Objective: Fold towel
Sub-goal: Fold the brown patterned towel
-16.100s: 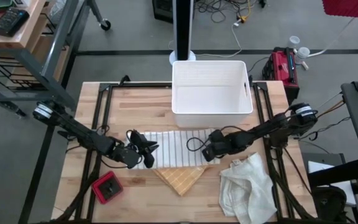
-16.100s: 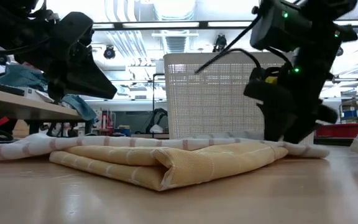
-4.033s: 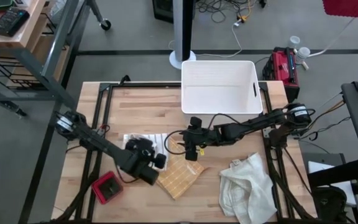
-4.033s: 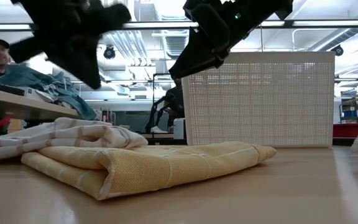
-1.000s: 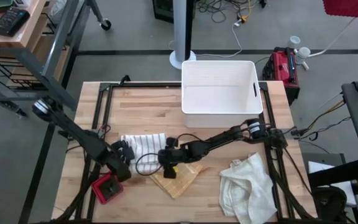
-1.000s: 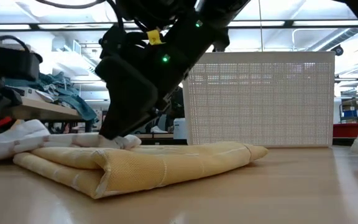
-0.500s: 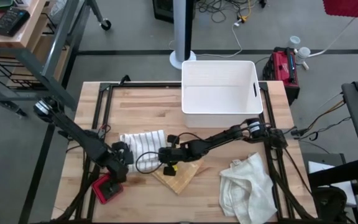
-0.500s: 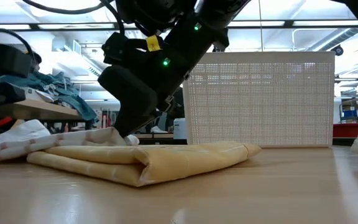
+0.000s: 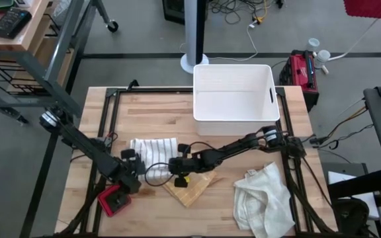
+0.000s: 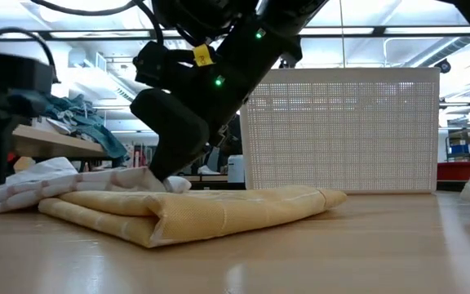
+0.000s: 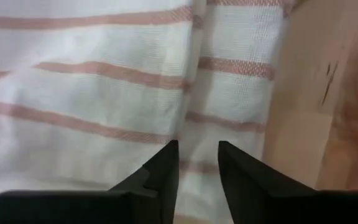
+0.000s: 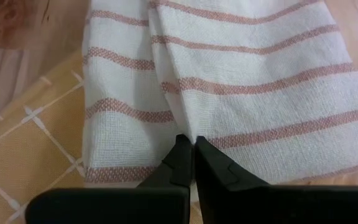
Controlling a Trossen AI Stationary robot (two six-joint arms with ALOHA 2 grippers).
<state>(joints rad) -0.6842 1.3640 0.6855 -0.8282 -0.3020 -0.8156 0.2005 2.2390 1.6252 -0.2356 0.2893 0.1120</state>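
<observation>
We see striped towel (image 9: 153,149) folded, rumpled; right gripper (image 12: 193,151) pinches its near edge tight; left gripper (image 11: 196,163) narrowly parted above it.

Probably a lab: workbenches (image 10: 51,140), ceiling strip lights (image 10: 219,33).

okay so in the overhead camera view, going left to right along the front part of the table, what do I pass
Red block → left claw → striped towel → right claw → yellow folded cloth → crumpled white cloth.
</observation>
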